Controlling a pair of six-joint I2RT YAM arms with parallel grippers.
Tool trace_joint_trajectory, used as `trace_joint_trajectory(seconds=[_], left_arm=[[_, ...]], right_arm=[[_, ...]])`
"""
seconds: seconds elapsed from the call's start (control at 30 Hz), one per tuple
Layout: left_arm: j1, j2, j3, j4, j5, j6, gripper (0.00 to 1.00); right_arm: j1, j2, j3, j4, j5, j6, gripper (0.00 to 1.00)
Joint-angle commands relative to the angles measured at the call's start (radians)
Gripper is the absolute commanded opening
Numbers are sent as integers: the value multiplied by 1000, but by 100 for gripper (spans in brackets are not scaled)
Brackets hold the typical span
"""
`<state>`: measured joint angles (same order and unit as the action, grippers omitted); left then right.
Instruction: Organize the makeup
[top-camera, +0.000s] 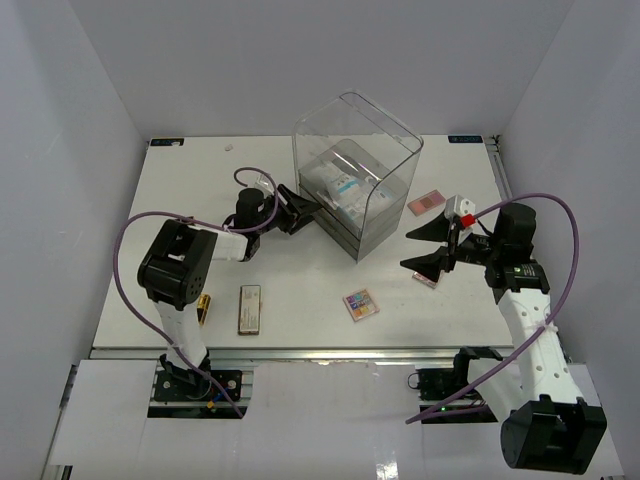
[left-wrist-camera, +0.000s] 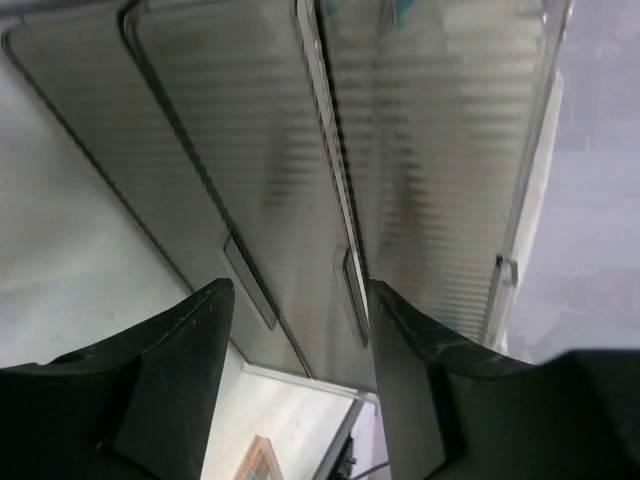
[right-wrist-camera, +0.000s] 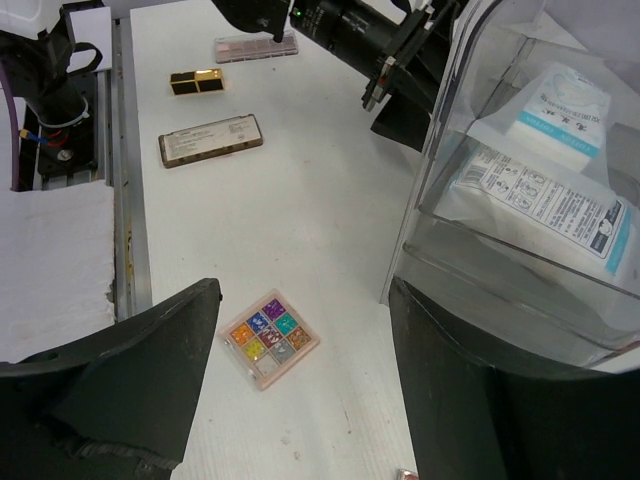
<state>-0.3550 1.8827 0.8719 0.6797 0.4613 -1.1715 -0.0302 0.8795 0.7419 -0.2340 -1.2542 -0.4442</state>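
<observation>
Clear ribbed drawer fronts (left-wrist-camera: 280, 180) | left wrist | black-and-gold rectangular case (right-wrist-camera: 196, 82) | right wrist

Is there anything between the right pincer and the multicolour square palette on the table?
Nothing visible stands in the way. The right pincer hangs open above the table, and only bare white surface lies between it and the multicolour square palette. The clear drawer box stands off to one side, apart from the palette.

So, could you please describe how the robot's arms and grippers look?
The left arm and right arm have white links, black joints and looping lavender cables. The left gripper and right gripper have black fingers; the right carries a red-and-white part.
</observation>
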Motion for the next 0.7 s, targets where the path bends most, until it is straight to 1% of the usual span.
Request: trace_joint_trajectory(seconds=[0.0,0.03,0.1,0.17,0.3,0.47,0.57,0.67], left_arm=[[1,41,82,44,20,-36,62],[1,48,88,43,19,-39,59],[0,58,98,49,21,-42,48],[0,69,108,60,27,-50,43],[-4,75,117,66,34,-57,29],[-7,72,97,85,39,-76,15],[-6,68,80,110,49,-90,0],[-5,48,44,121,47,-91,0]], right_arm=[[-32,-13,-7,65,-58,2,74],[-36,-13,-11,67,-61,1,74],[-44,-12,-19,72,-68,2,74],[-53,-10,-24,75,-75,4,74],[-68,-13,-33,83,-82,10,74],[-83,-19,-43,107,-90,35,74],[-93,-26,-50,118,-93,46,74],[-102,-29,-56,127,-92,57,74]])
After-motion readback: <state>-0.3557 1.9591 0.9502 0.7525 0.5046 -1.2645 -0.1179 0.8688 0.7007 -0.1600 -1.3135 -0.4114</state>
